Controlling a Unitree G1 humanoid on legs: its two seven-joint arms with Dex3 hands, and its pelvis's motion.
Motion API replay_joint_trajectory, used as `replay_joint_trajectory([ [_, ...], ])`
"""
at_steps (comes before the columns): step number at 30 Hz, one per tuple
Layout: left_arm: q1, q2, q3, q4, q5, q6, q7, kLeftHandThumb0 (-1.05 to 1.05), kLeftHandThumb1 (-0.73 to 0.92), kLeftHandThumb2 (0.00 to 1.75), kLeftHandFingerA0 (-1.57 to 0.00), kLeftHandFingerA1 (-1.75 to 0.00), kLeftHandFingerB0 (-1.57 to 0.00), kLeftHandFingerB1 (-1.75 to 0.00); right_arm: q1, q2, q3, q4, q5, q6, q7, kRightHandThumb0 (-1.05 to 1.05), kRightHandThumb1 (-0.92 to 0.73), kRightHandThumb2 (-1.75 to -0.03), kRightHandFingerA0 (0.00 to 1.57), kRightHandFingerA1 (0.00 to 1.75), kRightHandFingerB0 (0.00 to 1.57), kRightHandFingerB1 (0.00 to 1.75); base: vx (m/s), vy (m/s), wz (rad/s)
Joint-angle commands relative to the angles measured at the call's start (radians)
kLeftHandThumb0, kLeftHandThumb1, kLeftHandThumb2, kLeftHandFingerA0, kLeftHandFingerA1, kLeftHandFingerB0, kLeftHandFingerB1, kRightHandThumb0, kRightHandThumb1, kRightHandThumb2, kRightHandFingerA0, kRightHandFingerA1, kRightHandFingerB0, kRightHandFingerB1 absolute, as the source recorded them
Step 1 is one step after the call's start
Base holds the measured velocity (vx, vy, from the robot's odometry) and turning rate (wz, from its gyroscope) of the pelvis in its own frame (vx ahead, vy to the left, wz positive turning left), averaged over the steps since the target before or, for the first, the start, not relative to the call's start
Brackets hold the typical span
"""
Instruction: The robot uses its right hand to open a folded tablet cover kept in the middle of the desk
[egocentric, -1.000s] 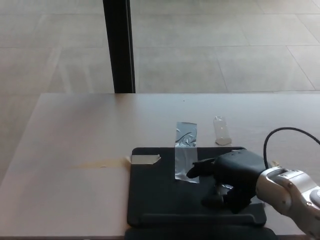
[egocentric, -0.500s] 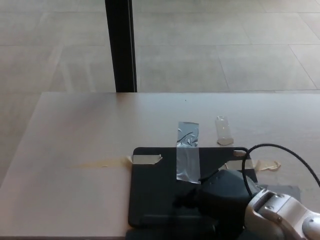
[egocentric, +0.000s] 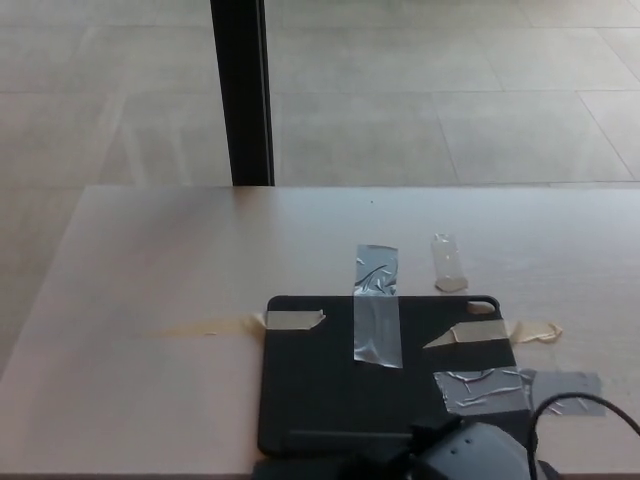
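One black tablet cover (egocentric: 330, 385) lying flat, taped to desk (egocentric: 150, 280), right hand (egocentric: 450, 455) at its near edge, fingers' state unclear.

At the bottom edge of my head view, right of centre, only a sliver of the right hand (egocentric: 455, 455) is in frame: a rounded, matte dark-grey shell with a paler sheen along its top, cut off by the lower border. Black, angular parts project from its left side, too dark and too cropped for me to tell apart. A thin black cable (egocentric: 580, 405) arcs in a loop at the lower right of the frame, running from beside the shell out past the right edge.
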Motion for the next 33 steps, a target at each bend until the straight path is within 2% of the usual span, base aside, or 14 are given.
replay_joint_trajectory([
  [1, -0.015, 0.044, 0.003, 0.012, -0.031, 0.021, -0.003, -0.8, 0.91, 0.66, -0.71, -0.8, -0.38, -0.62, 0.301, -0.009, -0.105, -0.036, -0.022, 0.033, -0.191, -0.87, -0.78, -1.18, 0.5, 0.68, 0.32, 0.52, 0.0, 0.0, 0.0],
  [9, -0.029, 0.052, 0.008, 0.012, -0.038, 0.026, 0.001, -0.8, 0.9, 0.67, -0.66, -0.77, -0.37, -0.6, 0.407, 0.031, -0.202, -0.05, 0.016, 0.013, -0.205, -0.92, -0.81, -1.18, 0.48, 0.67, 0.3, 0.52, 0.0, 0.0, 0.0],
  [11, -0.034, 0.053, 0.005, 0.013, -0.037, 0.025, -0.004, -0.8, 0.91, 0.68, -0.62, -0.76, -0.36, -0.61, 0.434, 0.052, -0.244, -0.051, 0.067, 0.017, -0.169, -0.89, -0.92, -0.74, 0.47, 0.6, 0.33, 0.42, 0.0, 0.0, 0.0],
  [14, -0.042, 0.054, 0.001, 0.017, -0.039, 0.023, -0.003, -0.8, 0.91, 0.68, -0.6, -0.75, -0.37, -0.61, 0.446, 0.086, -0.284, -0.041, 0.081, 0.012, -0.146, -0.93, -0.92, -0.75, 0.51, 0.7, 0.33, 0.41, 0.0, 0.0, 0.0],
  [15, -0.044, 0.054, -0.001, 0.017, -0.039, 0.021, -0.001, -0.8, 0.91, 0.68, -0.61, -0.75, -0.37, -0.6, 0.45, 0.105, -0.304, -0.03, 0.111, 0.01, -0.136, -0.84, -0.75, -1.14, 0.5, 0.73, 0.29, 0.52, 0.0, 0.0, 0.0],
  [16, -0.043, 0.054, 0.0, 0.018, -0.043, 0.02, 0.002, -0.8, 0.9, 0.68, -0.62, -0.75, -0.37, -0.61, 0.456, 0.121, -0.318, -0.025, 0.127, 0.01, -0.127, -0.89, -0.92, -0.73, 0.53, 0.7, 0.34, 0.41, 0.0, 0.0, 0.0],
  [18, -0.04, 0.055, -0.001, 0.018, -0.047, 0.02, 0.004, -0.81, 0.9, 0.67, -0.62, -0.75, -0.38, -0.61, 0.465, 0.151, -0.342, -0.016, 0.16, 0.022, -0.108, -0.88, -0.92, -0.73, 0.54, 0.68, 0.34, 0.39, 0.0, 0.0, 0.0],
  [21, -0.041, 0.058, -0.001, 0.019, -0.054, 0.025, -0.003, -0.8, 0.9, 0.67, -0.62, -0.77, -0.37, -0.61, 0.466, 0.197, -0.385, 0.013, 0.233, 0.008, -0.092, -0.89, -0.92, -0.76, 0.55, 0.63, 0.32, 0.41, 0.0, 0.0, 0.0],
  [22, -0.039, 0.058, 0.0, 0.02, -0.057, 0.02, -0.014, -0.8, 0.9, 0.67, -0.61, -0.77, -0.36, -0.61, 0.467, 0.21, -0.399, 0.024, 0.257, -0.008, -0.096, -0.89, -0.79, -1.16, 0.56, 0.69, 0.32, 0.53, 0.0, 0.0, 0.0],
  [24, -0.039, 0.056, -0.004, 0.02, -0.053, 0.012, -0.011, -0.81, 0.9, 0.67, -0.63, -0.76, -0.37, -0.61, 0.468, 0.239, -0.421, 0.038, 0.312, -0.025, -0.086, -0.92, -0.92, -0.75, 0.61, 0.68, 0.4, 0.44, 0.0, 0.0, 0.0],
  [25, -0.041, 0.054, -0.004, 0.017, -0.055, 0.015, -0.01, -0.82, 0.9, 0.67, -0.63, -0.76, -0.38, -0.61, 0.47, 0.257, -0.432, 0.019, 0.339, 0.0, -0.06, -0.93, -0.8, -1.18, 0.61, 0.76, 0.34, 0.53, 0.0, 0.0, 0.0],
  [30, -0.04, 0.052, -0.006, 0.013, -0.058, 0.026, -0.009, -0.8, 0.9, 0.67, -0.62, -0.76, -0.37, -0.6, 0.499, 0.26, -0.477, -0.044, 0.423, 0.005, 0.022, -0.88, -0.92, -0.74, 0.57, 0.65, 0.36, 0.41, 0.0, 0.0, 0.0],
  [31, -0.039, 0.056, -0.005, 0.021, -0.058, 0.025, -0.014, -0.79, 0.91, 0.68, -0.6, -0.75, -0.37, -0.6, 0.5, 0.255, -0.494, -0.077, 0.432, 0.015, 0.035, -0.85, -0.79, -1.16, 0.55, 0.7, 0.35, 0.53, 0.0, 0.0, 0.0],
  [33, -0.034, 0.055, -0.001, 0.023, -0.061, 0.024, -0.012, -0.79, 0.9, 0.68, -0.59, -0.76, -0.37, -0.61, 0.483, 0.237, -0.556, -0.114, 0.473, -0.004, 0.045, -0.83, -0.92, -0.76, 0.58, 0.61, 0.43, 0.42, 0.0, 0.0, 0.0],
])
